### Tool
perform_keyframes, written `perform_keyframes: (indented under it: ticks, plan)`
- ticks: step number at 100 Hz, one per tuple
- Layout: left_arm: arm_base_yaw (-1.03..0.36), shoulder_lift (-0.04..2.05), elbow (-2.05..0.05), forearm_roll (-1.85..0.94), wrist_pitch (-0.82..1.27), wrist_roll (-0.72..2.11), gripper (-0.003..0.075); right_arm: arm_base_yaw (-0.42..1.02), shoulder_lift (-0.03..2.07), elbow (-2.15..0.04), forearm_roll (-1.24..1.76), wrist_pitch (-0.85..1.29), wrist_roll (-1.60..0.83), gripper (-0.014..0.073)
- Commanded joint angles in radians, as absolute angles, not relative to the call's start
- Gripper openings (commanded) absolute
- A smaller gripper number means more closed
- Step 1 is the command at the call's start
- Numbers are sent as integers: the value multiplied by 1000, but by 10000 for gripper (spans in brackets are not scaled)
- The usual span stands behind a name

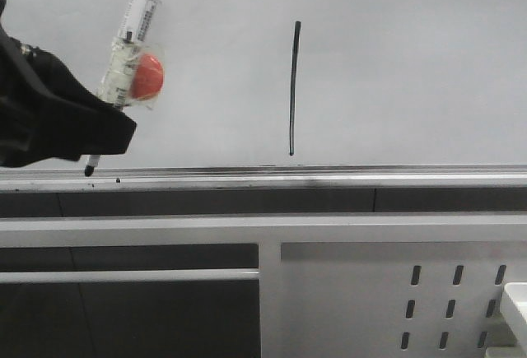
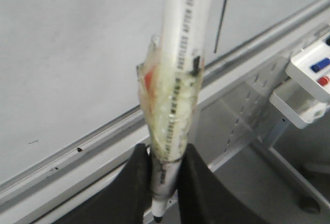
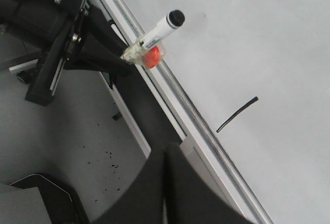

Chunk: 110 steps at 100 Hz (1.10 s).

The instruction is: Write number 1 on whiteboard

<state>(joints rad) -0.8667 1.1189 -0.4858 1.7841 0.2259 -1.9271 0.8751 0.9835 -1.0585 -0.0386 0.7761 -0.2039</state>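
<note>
The whiteboard (image 1: 395, 70) fills the upper front view, pale and glossy, with a silver rail along its lower edge. The number 1 (image 1: 294, 86) is a thin black, nearly vertical stroke near the board's middle; it also shows in the right wrist view as the number 1 (image 3: 237, 114) and in the left wrist view as the number 1 (image 2: 223, 15). My left gripper (image 2: 165, 183) is shut on a white-bodied marker (image 1: 136, 25) with a red ball taped on. The marker's black tip (image 1: 89, 170) sits at the rail, far left of the stroke. My right gripper (image 3: 166, 154) is shut and empty below the rail.
A white perforated metal frame (image 1: 395, 284) runs under the board. A small white tray with a blue and a red item (image 2: 309, 85) hangs on the frame to the right. The left arm's black body (image 3: 62, 33) stands beside the rail.
</note>
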Motion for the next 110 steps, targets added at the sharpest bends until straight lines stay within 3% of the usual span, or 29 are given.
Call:
perform_keyframes:
  ticks: [1,32,57,110]
  plan:
    - [-876,1103,-510,1841,307,-2003,-20,870,967,-1080,-52,720,-204,-69]
    - [-876,1103,-510,1841,278,-2020,-20,870,967,-1080,-52,723,-204,-69]
    - [-876,1103,-523,1839,250,-1922,-20,870,967,-1080,-26,859,-204,-69]
    - [-876,1103,-587,1839,247,-1782,-20,870,967,-1080,-26,859,-204,-69]
